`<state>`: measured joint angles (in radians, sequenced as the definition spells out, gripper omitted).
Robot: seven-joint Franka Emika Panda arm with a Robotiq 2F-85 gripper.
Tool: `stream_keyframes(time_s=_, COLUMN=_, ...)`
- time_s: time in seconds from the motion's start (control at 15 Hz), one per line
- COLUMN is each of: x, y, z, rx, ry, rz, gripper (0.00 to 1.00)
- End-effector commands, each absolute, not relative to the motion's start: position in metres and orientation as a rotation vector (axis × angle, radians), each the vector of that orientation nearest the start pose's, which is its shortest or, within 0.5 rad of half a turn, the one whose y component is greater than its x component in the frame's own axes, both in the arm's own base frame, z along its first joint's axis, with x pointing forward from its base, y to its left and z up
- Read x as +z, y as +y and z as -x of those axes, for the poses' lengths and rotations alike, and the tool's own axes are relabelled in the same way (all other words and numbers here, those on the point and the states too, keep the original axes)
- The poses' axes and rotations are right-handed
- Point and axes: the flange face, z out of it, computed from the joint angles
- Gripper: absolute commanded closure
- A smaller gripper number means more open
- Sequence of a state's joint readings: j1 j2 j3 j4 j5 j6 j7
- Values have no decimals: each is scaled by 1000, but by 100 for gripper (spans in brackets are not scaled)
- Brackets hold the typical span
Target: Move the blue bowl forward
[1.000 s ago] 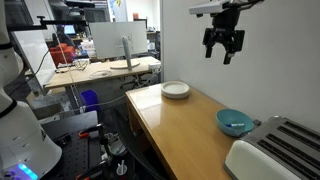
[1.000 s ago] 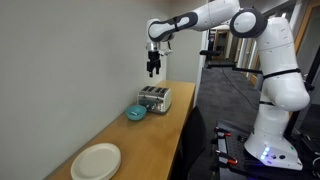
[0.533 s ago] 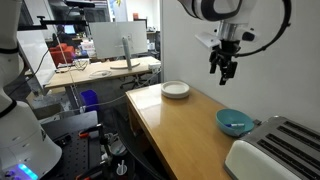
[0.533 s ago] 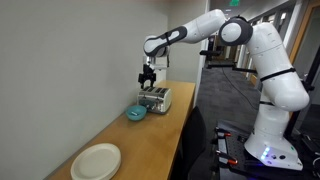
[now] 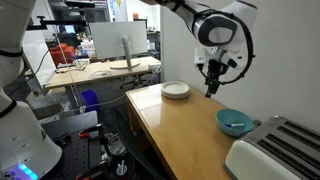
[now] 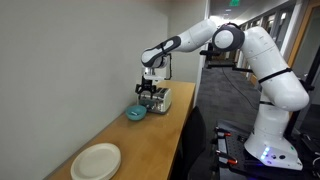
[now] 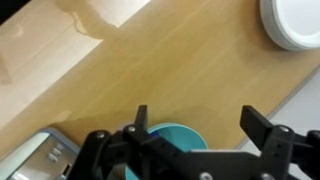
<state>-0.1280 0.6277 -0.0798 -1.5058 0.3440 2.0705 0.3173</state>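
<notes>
Blue bowl (image 5: 236,123) sits untouched on the wooden table (image 5: 180,125), just beside the toaster (image 5: 290,140). We judge this the approach: our gripper (image 7: 195,120) hangs above the table beside it, jaws wide apart. Next we must lower onto its rim and close.

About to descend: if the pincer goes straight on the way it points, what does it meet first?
Probably the bare table beside the blue bowl, which the wrist view shows between the fingers of the open pincer. Depth is unclear, so a finger may catch the rim.
</notes>
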Motion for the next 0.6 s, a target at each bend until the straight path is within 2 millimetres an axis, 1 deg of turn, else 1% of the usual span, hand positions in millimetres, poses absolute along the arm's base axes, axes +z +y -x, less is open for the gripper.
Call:
stream_keyframes(time_s=0.0, x=275, y=-125, z=-694, rx=99, ry=1155, rz=2713, gripper=0)
stream_keyframes(time_s=0.2, x=251, y=-129, z=-693, rx=101, ry=1293, rz=2715, gripper=0)
stream_keyframes(time_s=0.4, x=227, y=-133, z=-697, rx=63, ry=1389, rz=2658, gripper=0)
stream_keyframes(time_s=0.53, x=210, y=-139, z=-698, rx=28, ry=1490, rz=2627, gripper=0)
